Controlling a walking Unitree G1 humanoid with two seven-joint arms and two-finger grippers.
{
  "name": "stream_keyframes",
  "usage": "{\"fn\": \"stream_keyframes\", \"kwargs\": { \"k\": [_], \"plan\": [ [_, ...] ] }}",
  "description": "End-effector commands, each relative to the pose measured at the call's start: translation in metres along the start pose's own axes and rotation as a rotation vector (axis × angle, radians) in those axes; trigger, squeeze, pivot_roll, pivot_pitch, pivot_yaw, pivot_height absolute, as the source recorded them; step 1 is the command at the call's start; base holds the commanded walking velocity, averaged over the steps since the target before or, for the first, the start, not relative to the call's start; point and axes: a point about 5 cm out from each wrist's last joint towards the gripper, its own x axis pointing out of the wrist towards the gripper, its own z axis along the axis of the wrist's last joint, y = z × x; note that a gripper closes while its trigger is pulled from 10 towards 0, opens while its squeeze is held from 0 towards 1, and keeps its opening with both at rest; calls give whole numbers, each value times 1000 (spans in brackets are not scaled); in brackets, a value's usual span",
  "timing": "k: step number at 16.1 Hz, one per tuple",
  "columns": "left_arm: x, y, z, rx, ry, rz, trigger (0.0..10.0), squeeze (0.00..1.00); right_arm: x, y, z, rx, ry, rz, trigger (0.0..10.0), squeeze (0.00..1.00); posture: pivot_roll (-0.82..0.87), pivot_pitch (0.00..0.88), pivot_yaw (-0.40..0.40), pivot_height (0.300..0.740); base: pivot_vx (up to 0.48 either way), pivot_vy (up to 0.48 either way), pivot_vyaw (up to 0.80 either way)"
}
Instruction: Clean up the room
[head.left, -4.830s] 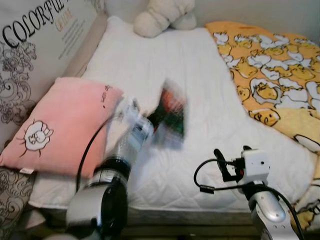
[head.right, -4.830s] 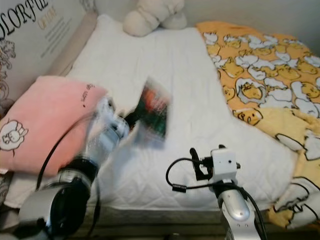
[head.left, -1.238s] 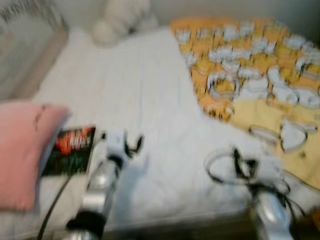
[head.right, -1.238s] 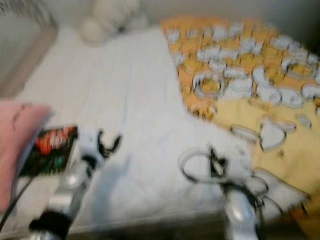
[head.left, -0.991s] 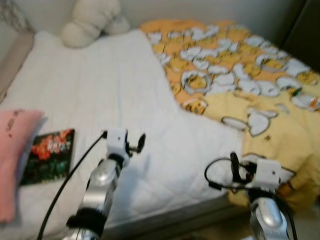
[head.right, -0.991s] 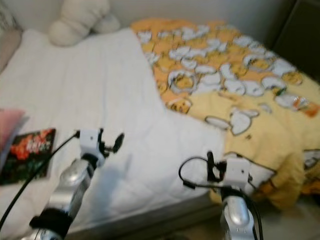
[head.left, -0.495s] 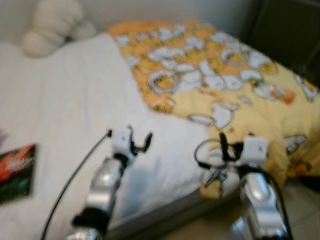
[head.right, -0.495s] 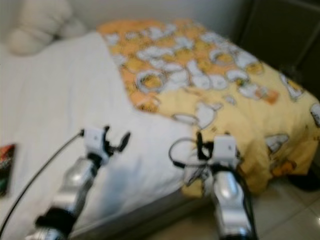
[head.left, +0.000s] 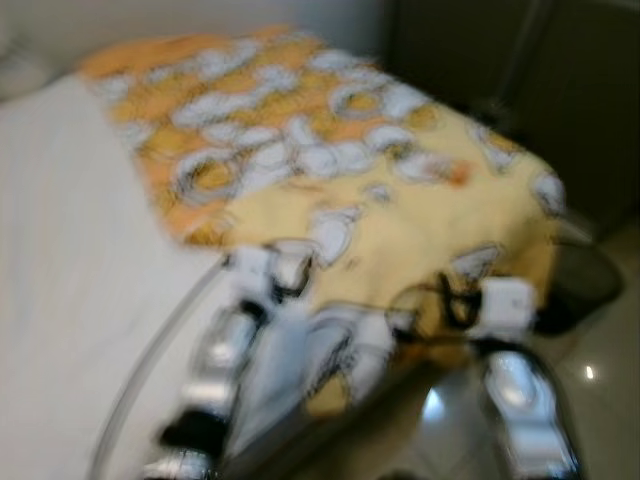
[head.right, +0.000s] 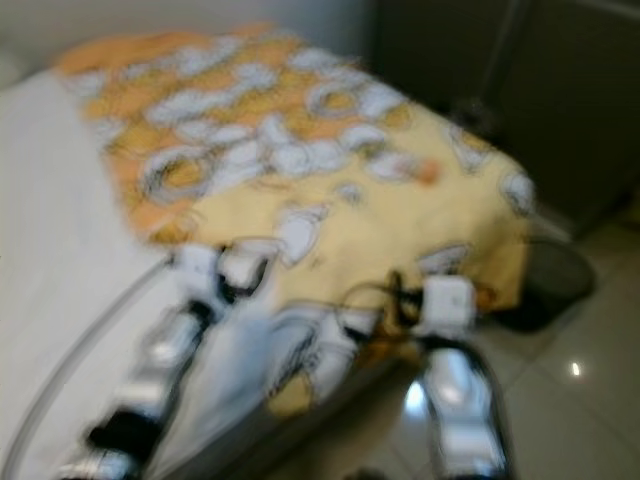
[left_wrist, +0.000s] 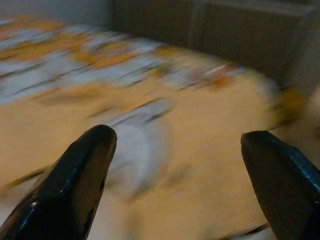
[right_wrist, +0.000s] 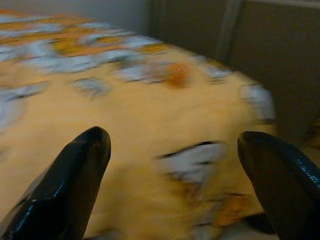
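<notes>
The picture is blurred by motion. A yellow-orange blanket (head.left: 330, 150) with white duck prints covers the foot of the bed, hanging over its corner. Bare white sheet (head.left: 70, 220) lies to its left. My left gripper (head.left: 288, 275) hovers over the blanket's near edge, and its fingers (left_wrist: 90, 165) stand open with nothing between them. My right gripper (head.left: 455, 300) is held beyond the bed's corner, above the floor. Its fingers (right_wrist: 80, 170) are also open and empty, with the blanket (right_wrist: 125, 110) in front of them.
Dark cabinet fronts (head.left: 480, 60) stand close behind and to the right of the bed. A dark round object (head.left: 580, 280) sits on the glossy tiled floor (head.left: 600, 380) by the bed's corner; it is too blurred to name.
The camera has swung right: pink pillow and book left the picture, the plush toy almost did; the bed's foot, cabinets and floor came in. The book, held 4.8 s ago, was later lying on the bed.
</notes>
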Motion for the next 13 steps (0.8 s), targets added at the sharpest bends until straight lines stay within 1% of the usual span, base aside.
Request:
{"fn": "stream_keyframes", "kwargs": {
  "k": [1, 2, 3, 4, 6, 7, 8, 9, 10, 11, 13],
  "plan": [
    [-3, 10, 8, -9, -44, 34, 10000, 0, 2, 8, 7, 25, -39, 16, 10000, 0, -32, 0, 22, 740, 311, -360, 0],
    [-1, 9, 9, -2, -40, 34, 10000, 0, 3, 8, 6, 16, -19, 17, 10000, 0, -31, 0, 22, 740, 0, 0, 0],
    [-1, 13, 8, 39, -14, 43, 10000, 0, 6, 10, 9, 5, -33, 33, 10000, 0, -23, 0, 18, 740, 0, 0, 669],
    [-1, 15, 8, 43, -19, 54, 10000, 0, 7, 11, 10, 3, -39, 39, 10000, 0, -20, 0, 18, 740, 0, -424, 675],
    [0, 20, 4, 73, 12, 95, 10000, 0, 13, 12, 11, 13, -42, 38, 10000, 0, -7, 0, 20, 740, 0, -480, 591],
    [4, 26, 4, 115, 33, 163, 10000, 0, 17, 13, 11, 27, -41, 34, 10000, 0, -6, 0, 31, 740, 0, -480, 581],
    [6, 31, 4, 139, 49, 209, 10000, 0, 18, 11, 11, 46, -42, 21, 10000, 0, -7, 0, 34, 740, 0, -480, 575],
    [5, 42, 5, 170, 79, 275, 10000, 0, 20, 10, 11, 74, -44, 10, 10000, 0, -7, 0, 34, 740, 0, -472, 569],
    [4, 46, 5, 189, 90, 296, 10000, 0, 21, 10, 12, 80, -44, 10, 10000, 0, -7, 0, 35, 740, 0, -472, 569],
    [2, 47, 6, 173, 80, 298, 10000, 0, 20, 11, 12, 74, -52, 31, 10000, 0, -3, 0, 38, 740, 0, -472, 563],
    [3, 47, 7, 183, 82, 307, 10000, 0, 21, 10, 11, 75, -51, 29, 10000, 0, 3, 0, 41, 740, 0, -472, 569]
  ]
}}
